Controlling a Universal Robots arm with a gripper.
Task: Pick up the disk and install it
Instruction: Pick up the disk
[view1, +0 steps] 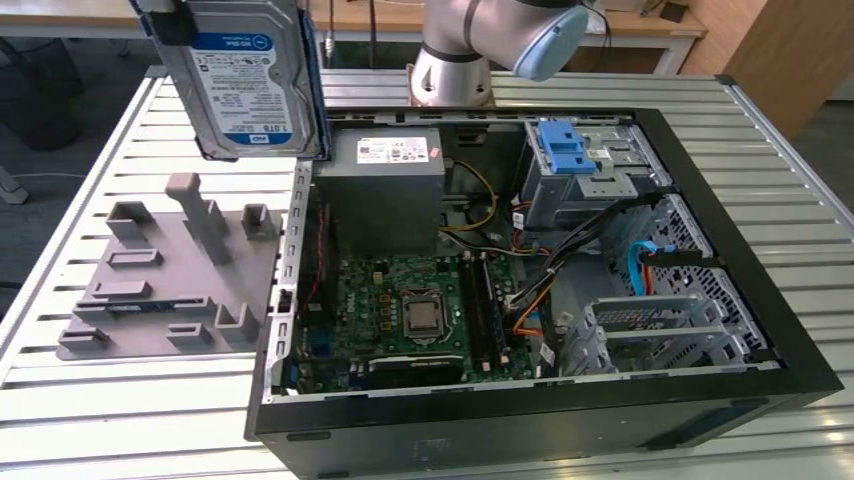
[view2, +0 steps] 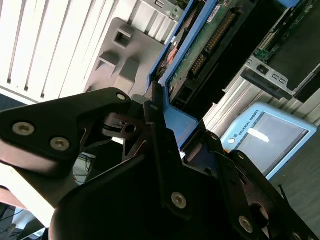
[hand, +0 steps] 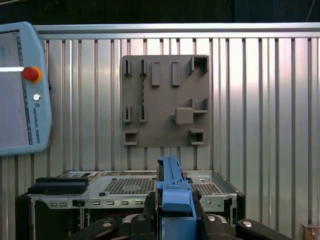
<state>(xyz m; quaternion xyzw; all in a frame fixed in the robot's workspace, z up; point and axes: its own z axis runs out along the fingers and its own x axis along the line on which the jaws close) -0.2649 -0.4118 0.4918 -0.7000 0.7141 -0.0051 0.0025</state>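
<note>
The disk (view1: 250, 82) hangs upright in the air above the table's back, at the exterior view's left, over the grey fixture and beside the open computer case (view1: 534, 290). Its blue-and-white label faces the camera. My gripper (view1: 168, 18) is shut on its upper edge at the frame's top. In the second wrist view the black fingers (view2: 156, 116) clamp the disk's blue side rail (view2: 181, 125), with its green circuit board (view2: 200, 50) beyond. In the first wrist view the blue rail (hand: 174, 192) stands between the fingers above the case (hand: 130, 187).
A grey slotted fixture (view1: 167, 275) lies on the slatted table (view1: 120, 400) at the exterior view's left. Inside the case are a power-supply box (view1: 387, 185), a motherboard (view1: 407, 310) and a metal drive cage with a blue latch (view1: 574, 152). A teach pendant (hand: 20, 90) lies nearby.
</note>
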